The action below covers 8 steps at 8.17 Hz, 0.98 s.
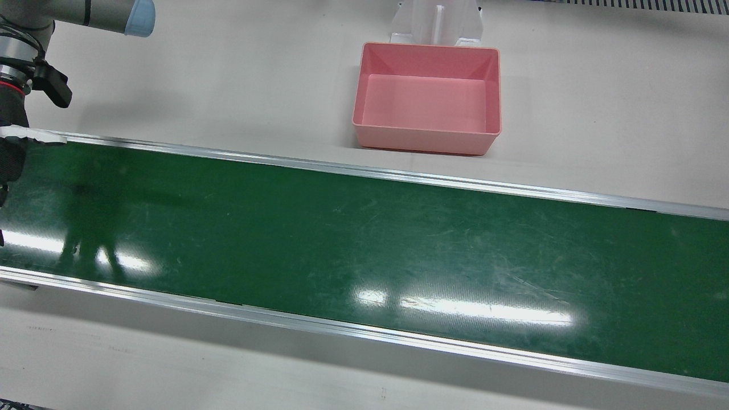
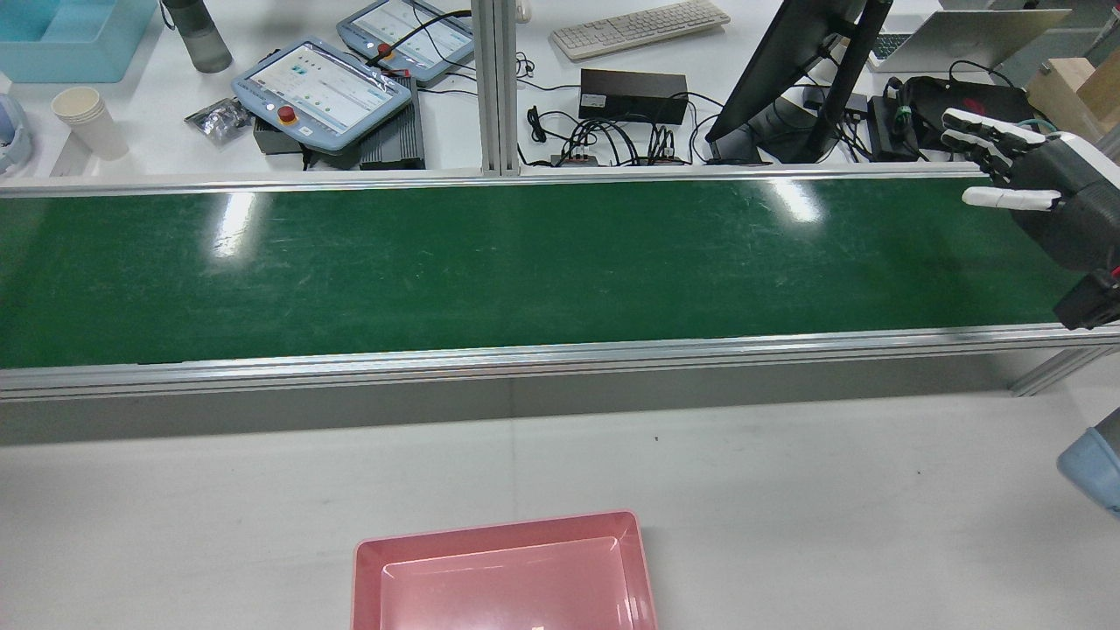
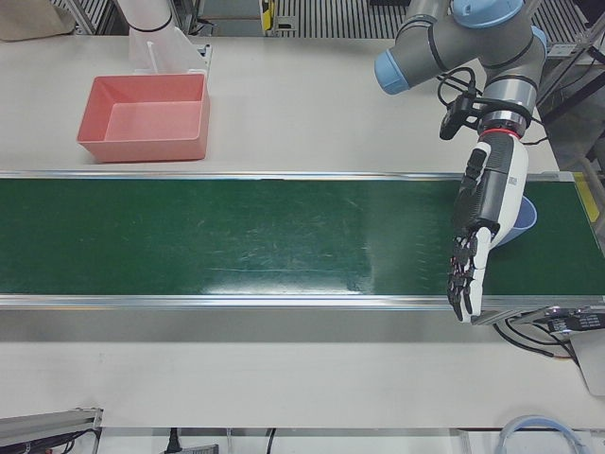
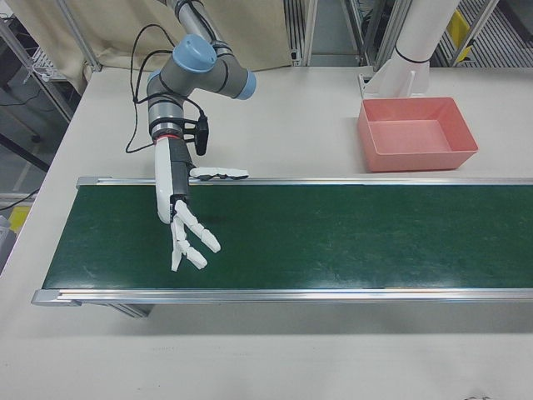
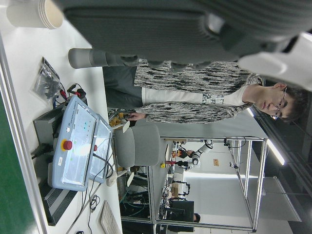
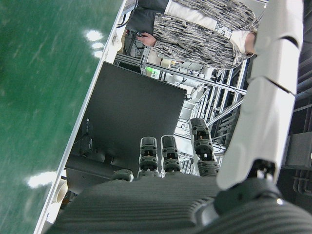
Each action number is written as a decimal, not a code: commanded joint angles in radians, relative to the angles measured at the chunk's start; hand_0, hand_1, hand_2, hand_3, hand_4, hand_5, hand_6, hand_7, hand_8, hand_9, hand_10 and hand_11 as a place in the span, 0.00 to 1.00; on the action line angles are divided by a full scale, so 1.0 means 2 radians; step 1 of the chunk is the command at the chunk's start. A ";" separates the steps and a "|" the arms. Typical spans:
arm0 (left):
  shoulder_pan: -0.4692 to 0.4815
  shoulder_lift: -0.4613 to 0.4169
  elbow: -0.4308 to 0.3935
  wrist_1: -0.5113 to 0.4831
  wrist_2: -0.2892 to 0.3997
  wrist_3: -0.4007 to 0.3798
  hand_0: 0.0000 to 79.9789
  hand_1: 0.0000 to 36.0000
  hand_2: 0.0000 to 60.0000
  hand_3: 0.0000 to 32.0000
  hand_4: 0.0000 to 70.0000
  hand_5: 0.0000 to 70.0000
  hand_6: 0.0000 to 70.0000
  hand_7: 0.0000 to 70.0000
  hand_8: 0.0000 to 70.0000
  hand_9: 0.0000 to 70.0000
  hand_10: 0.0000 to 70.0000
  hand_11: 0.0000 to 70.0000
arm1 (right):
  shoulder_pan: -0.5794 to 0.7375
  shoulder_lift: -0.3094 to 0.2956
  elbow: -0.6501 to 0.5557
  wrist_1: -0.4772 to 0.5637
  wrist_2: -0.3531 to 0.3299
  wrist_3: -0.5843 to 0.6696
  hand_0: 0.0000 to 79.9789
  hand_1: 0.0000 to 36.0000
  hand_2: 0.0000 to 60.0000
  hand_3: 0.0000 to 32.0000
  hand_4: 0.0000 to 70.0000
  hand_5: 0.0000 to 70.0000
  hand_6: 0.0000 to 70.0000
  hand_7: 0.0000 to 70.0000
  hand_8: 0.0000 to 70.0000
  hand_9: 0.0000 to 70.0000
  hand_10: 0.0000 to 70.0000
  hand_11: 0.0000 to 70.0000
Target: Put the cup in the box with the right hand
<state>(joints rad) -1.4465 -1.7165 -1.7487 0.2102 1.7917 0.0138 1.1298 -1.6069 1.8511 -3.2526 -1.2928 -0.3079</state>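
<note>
Conveyor belt [image 1: 364, 239], dark green and glossy, runs the full length of a white table [image 1: 228, 85], framed along both long edges by aluminium rails [image 1: 398, 177]. The belt surface is scuffed and reflects the ceiling lights.

On the robot side of the belt, near its middle, stands the pink rectangular plastic box [image 1: 421, 139], well apart from the rail and holding nothing.

The pale blue cup [image 3: 526, 216] sits on the belt at its left-arm end, partly hidden behind the left hand [image 3: 477, 227]. That hand is held nearly level and extended; contact with the cup cannot be told.

The right hand [image 4: 179, 212] hovers over the opposite belt end, fingers spread, thumb out, holding nothing.

Beyond the belt's far rail: grey teach pendants [image 2: 319, 83], keyboard [image 2: 639, 26], black monitor [image 2: 779, 79].
</note>
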 commanded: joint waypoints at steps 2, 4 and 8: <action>0.000 0.000 0.000 0.000 0.000 0.000 0.00 0.00 0.00 0.00 0.00 0.00 0.00 0.00 0.00 0.00 0.00 0.00 | -0.026 -0.001 0.018 -0.041 0.029 -0.004 0.65 0.58 0.08 0.06 0.00 0.11 0.07 0.26 0.16 0.20 0.00 0.00; 0.000 0.000 0.000 0.000 0.000 0.000 0.00 0.00 0.00 0.00 0.00 0.00 0.00 0.00 0.00 0.00 0.00 0.00 | -0.034 0.003 0.018 -0.037 0.034 -0.004 0.63 0.51 0.06 0.13 0.00 0.10 0.07 0.26 0.17 0.21 0.00 0.01; 0.000 0.000 0.000 0.000 0.000 0.000 0.00 0.00 0.00 0.00 0.00 0.00 0.00 0.00 0.00 0.00 0.00 0.00 | -0.036 0.003 0.017 -0.036 0.034 -0.005 0.63 0.51 0.05 0.31 0.00 0.11 0.05 0.21 0.17 0.20 0.00 0.02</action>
<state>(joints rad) -1.4465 -1.7165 -1.7479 0.2102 1.7917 0.0138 1.0616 -1.6020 1.8868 -3.3247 -1.2246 -0.3165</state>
